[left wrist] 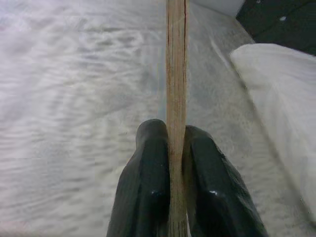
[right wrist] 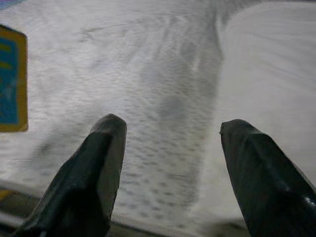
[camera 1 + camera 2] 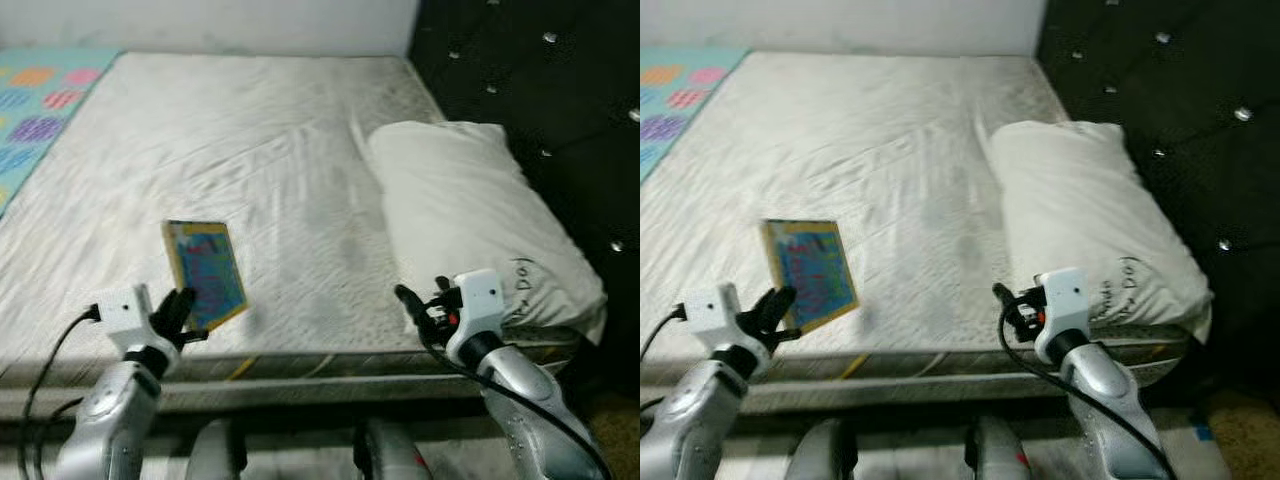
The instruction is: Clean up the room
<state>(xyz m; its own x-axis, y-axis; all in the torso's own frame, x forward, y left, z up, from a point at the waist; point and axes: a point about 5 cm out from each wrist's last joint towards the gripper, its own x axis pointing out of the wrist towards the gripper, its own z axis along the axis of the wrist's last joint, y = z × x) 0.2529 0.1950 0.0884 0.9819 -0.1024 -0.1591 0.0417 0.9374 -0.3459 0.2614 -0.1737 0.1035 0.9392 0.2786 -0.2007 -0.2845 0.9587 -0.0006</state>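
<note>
Leftmost, the left gripper [image 3: 180, 305] pinches a blue, yellow-bordered book [image 3: 206, 271], its print unreadable, above the bed's [image 3: 250, 150] near edge, while rightward the right gripper [image 2: 170, 173] hovers spread beside the handwriting-marked pillow [image 3: 470, 210].

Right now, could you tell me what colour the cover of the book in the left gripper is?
Mostly blue with a yellow border on the book, clearest in the left eye view.

Silver arms, white wrist blocks, black cables, black-fingered left hand [image 3: 183, 303].
</note>
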